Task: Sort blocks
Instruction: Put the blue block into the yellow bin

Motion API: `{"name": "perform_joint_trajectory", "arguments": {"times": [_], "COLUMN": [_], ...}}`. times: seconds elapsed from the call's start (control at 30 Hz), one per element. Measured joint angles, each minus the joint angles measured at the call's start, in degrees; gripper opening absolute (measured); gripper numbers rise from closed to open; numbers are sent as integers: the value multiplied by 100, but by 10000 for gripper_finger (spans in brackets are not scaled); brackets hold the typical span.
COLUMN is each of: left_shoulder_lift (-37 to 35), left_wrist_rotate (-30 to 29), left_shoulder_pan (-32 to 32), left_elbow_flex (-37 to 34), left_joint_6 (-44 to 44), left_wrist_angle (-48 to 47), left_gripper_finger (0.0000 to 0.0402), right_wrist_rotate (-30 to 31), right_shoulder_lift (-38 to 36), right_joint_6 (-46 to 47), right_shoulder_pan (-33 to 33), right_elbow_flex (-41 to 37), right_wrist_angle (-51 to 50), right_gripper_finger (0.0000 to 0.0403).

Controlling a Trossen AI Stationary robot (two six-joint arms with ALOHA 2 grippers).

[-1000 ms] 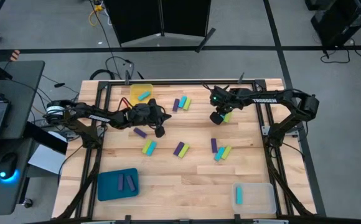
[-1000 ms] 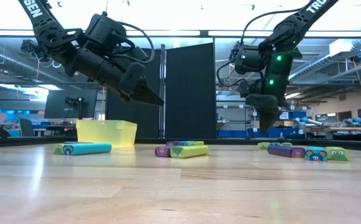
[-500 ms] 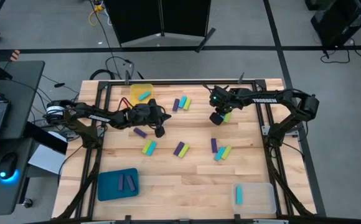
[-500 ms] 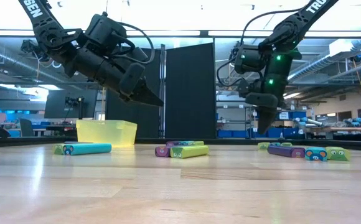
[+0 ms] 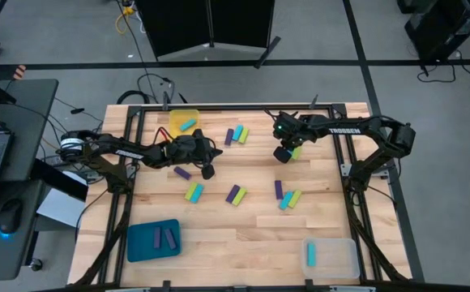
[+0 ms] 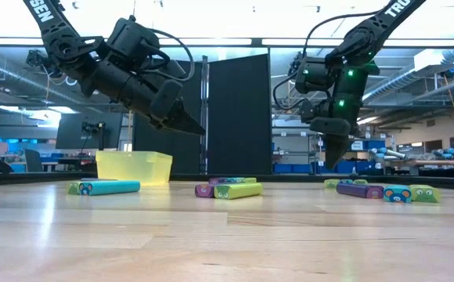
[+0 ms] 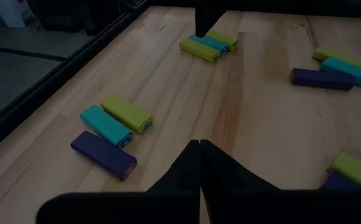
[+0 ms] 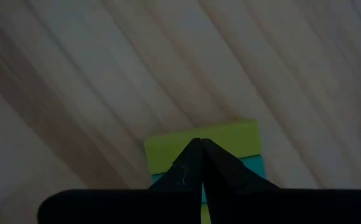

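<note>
Right hand (image 6: 336, 160) hangs closed and empty, directly above the yellow-green block (image 8: 200, 144) with a cyan block (image 8: 252, 167) touching it. It should open first, then descend straight onto only one. Left hand (image 6: 192, 125), closed, waits above the table (image 5: 219, 235).

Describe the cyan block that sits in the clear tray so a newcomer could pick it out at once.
Start at the wooden table and go to its near right corner, where the clear tray sits. The cyan block lies inside it near its left wall. It is the tray's only block; other cyan blocks lie in the yellow bin or beside green or purple ones.
</note>
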Motion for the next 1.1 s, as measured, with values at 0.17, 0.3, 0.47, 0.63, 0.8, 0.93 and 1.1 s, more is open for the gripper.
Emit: {"name": "perform_joint_trajectory", "arguments": {"times": [0.17,0.3,0.47,0.63,0.8,0.93,1.1], "left_shoulder_lift": [-181,-567,-815,-811,-798,-798,-797], "left_wrist_rotate": [-316,-135,74,122,655,855,1061], "left_shoulder_pan": [157,569,1157,1729,1944,1852,1651], "left_elbow_flex": [18,376,841,1216,1224,1119,819], "left_joint_6": [-10,91,391,493,566,475,307], "left_wrist_angle": [-239,-1268,-2267,-3139,-3038,-2557,-1597], "left_gripper_finger": [8,4,3,3,4,4,4], "right_wrist_rotate": [-1,-50,-194,-574,-1045,-1105,-1063], "right_shoulder_lift": [0,-2,-4,-7,-174,-613,-1218], "right_joint_6": [-220,-391,-541,-657,-626,-67,1583], "right_shoulder_pan": [0,0,-4,0,261,915,2145], "right_elbow_flex": [2,2,2,2,138,411,675], "right_wrist_angle": [-4,-7,-16,-17,-343,-1063,-1677], "right_gripper_finger": [15,14,14,14,14,14,13]}}
